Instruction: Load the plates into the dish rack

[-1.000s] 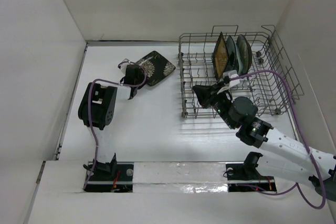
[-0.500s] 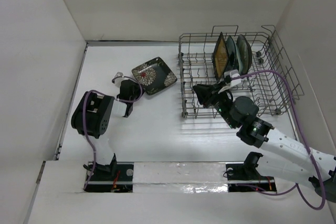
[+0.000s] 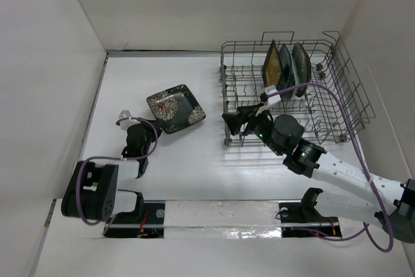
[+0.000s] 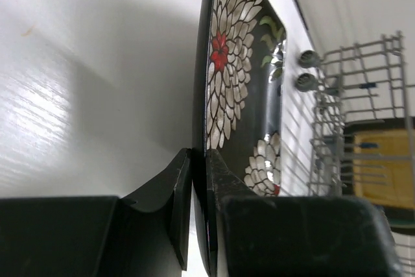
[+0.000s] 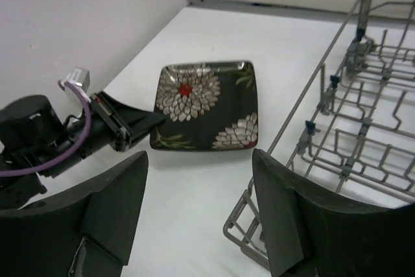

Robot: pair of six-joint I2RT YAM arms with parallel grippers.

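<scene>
A black square plate with white flowers (image 3: 176,108) is left of the dish rack (image 3: 353,95). My left gripper (image 3: 150,126) is shut on its near-left edge, and the rim sits pinched between the fingers in the left wrist view (image 4: 200,160). The plate (image 4: 240,82) casts a shadow on the table. Three plates stand upright in the rack's back rows: a black one with a yellow centre (image 3: 272,63), a dark teal one (image 3: 285,61) and a pale mint one (image 3: 299,61). My right gripper (image 3: 232,120) is open and empty at the rack's front-left corner, facing the flowered plate (image 5: 206,105).
The rack's front-left rim and tines (image 5: 363,128) fill the right of the right wrist view. White walls close in the table on the left, back and right. The left arm's purple cable (image 5: 39,160) loops beside its wrist.
The left gripper closed on the flowered plate and pulled it toward the near left. The right gripper opened wide and moved slightly left at the rack's front.
</scene>
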